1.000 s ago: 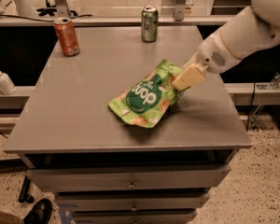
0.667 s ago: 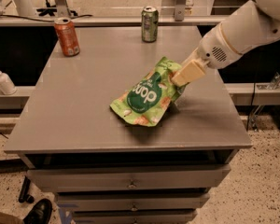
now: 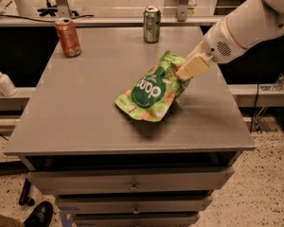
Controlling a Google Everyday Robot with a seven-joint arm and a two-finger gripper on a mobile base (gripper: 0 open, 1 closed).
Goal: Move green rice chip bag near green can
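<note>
The green rice chip bag (image 3: 150,90) is light green with a dark green round logo. It hangs tilted over the middle of the grey table (image 3: 85,103), its lower edge at or just above the surface. My gripper (image 3: 185,73) comes in from the right and is shut on the bag's upper right corner; one tan finger (image 3: 193,67) shows in front of the bag. The green can (image 3: 152,24) stands upright at the table's far edge, well beyond the bag.
An orange-red can (image 3: 67,37) stands at the table's far left. A white pump bottle (image 3: 3,81) sits on a lower shelf to the left. Drawers run below the table front. My white arm (image 3: 246,25) reaches over the right side.
The gripper has lifted the bag's held corner up and slightly toward the far edge; the bag now stands more upright. The cans have not moved.
</note>
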